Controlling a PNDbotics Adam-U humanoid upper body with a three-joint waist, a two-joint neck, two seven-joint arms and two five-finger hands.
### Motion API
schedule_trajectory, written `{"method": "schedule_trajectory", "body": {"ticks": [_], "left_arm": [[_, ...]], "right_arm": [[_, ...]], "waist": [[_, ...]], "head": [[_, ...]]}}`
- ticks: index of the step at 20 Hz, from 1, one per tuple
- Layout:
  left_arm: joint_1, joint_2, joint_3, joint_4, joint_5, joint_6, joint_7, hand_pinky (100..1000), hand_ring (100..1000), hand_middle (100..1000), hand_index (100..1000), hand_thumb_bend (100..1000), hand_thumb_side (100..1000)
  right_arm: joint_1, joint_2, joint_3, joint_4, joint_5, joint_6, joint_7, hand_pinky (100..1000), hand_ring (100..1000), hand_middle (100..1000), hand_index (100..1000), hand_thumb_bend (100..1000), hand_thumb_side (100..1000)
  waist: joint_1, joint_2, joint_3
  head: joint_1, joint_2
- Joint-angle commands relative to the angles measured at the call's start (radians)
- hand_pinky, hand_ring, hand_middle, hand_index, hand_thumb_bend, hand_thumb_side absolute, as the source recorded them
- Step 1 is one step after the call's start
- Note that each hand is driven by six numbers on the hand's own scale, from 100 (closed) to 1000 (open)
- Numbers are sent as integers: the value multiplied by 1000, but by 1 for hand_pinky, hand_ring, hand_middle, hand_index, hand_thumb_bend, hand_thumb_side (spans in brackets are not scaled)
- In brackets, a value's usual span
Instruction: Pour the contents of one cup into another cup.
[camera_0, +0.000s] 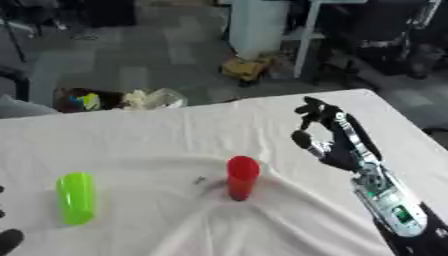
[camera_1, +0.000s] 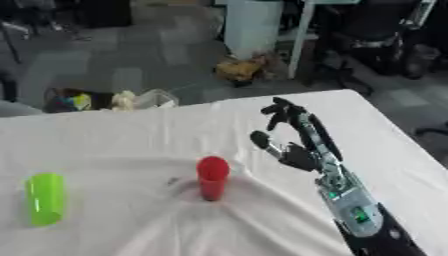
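Note:
A red cup (camera_0: 241, 177) stands upright near the middle of the white tablecloth. A green cup (camera_0: 76, 197) stands at the left. My right hand (camera_0: 331, 139) hovers to the right of the red cup, apart from it, with fingers spread and relaxed, holding nothing. Only dark fingertips of my left hand (camera_0: 7, 240) show at the lower left corner, left of the green cup. What the cups hold is hidden from this angle.
The white cloth-covered table (camera_0: 175, 130) has wrinkles around the red cup. A small dark speck (camera_0: 199, 180) lies left of the red cup. Beyond the far edge are a bag of clutter (camera_0: 118, 100), a white bin (camera_0: 258, 25) and chair legs.

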Motion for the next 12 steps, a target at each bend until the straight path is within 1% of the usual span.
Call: {"method": "schedule_trajectory", "body": {"ticks": [1,2,3,7,12], "left_arm": [[-2,5,22,-32,30,-2,-6,635,460,592,791,1000,637],[-1,4,26,-35,37,-2,-6,634,459,592,790,1000,637],[1,2,32,-38,42,-2,-3,633,459,590,788,1000,637],[7,-1,45,-45,58,-1,8,631,457,587,783,990,644],[15,-12,55,-52,62,0,18,627,454,583,773,980,656]], "right_arm": [[11,-26,-22,-78,-19,4,-9,774,961,431,713,689,673],[19,-25,-26,-92,-21,5,-11,773,960,433,712,688,701],[27,-24,-30,-103,-22,6,-13,772,960,433,711,687,671],[54,-19,-51,-140,-27,8,-29,766,956,437,703,674,659],[81,-10,-68,-157,-23,12,-43,753,949,426,692,657,656]], "waist": [[-2,-16,-1],[-2,-17,-1],[-2,-17,-2],[0,-19,-2],[3,-22,-2]], "head": [[11,1],[13,2],[16,3],[22,9],[34,23]]}}
